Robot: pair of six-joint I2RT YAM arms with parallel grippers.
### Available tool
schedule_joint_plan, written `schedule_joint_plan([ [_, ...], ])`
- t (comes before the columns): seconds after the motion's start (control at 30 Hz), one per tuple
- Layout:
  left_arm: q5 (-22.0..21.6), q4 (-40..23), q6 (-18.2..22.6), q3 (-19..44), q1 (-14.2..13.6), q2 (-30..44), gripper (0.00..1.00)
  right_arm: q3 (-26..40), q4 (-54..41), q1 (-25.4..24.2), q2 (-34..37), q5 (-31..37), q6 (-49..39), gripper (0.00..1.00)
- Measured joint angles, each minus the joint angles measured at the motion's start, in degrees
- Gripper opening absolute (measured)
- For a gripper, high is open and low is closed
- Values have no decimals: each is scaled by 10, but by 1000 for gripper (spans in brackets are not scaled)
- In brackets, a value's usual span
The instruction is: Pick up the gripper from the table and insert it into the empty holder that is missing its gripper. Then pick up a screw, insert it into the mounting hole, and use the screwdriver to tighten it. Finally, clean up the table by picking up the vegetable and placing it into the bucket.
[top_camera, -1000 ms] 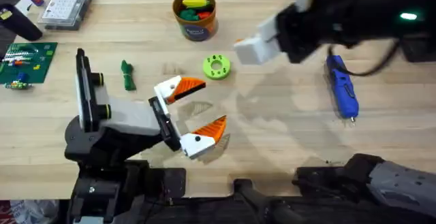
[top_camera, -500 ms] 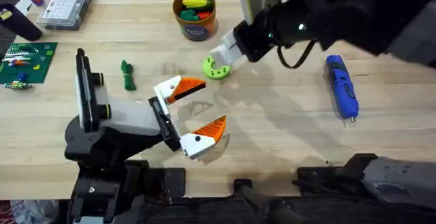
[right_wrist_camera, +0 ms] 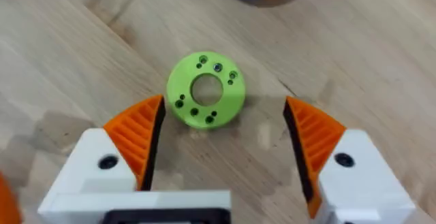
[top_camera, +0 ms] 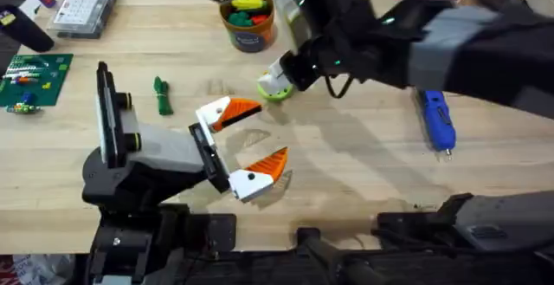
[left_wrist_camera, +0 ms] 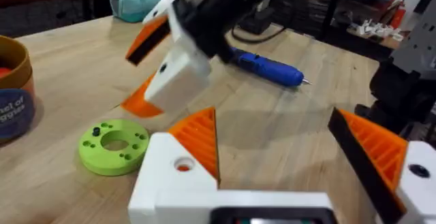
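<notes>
Two open pincers, right pincer (right_wrist_camera: 221, 146) over gripper (right_wrist_camera: 206, 90), bucket (top_camera: 248, 27) just beyond.

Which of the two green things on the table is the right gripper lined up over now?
The lime-green disc beside the bucket: round, with a central hole, framed by the right gripper's open fingers. The slender dark-green vegetable lies apart, by the left arm.

On my counter (top_camera: 346, 172) the disc (top_camera: 275, 91) lies just before the bucket (top_camera: 248, 18); the vegetable (top_camera: 162, 95) lies to its left, the screwdriver (top_camera: 435, 120) well to its right.
</notes>
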Motion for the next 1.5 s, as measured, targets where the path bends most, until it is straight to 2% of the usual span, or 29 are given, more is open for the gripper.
schedule_joint_plan([
  [0.23,0,0,0,0,0,0,990,-2,60,0,63,-4,-1,990],
  [0.33,0,0,0,0,0,0,990,-3,83,0,79,-9,-1,957],
  [0.5,0,0,0,0,0,0,990,-3,96,0,91,-15,-1,831],
  [0.6,0,0,0,0,0,0,990,-3,99,0,92,-19,-2,689],
  [0.8,0,0,0,0,0,0,990,-3,111,0,102,-26,0,539],
  [1.2,0,0,0,0,0,0,990,-3,138,0,126,-26,0,554],
  [1.5,0,0,0,0,0,0,990,-3,158,0,147,-45,2,499],
])
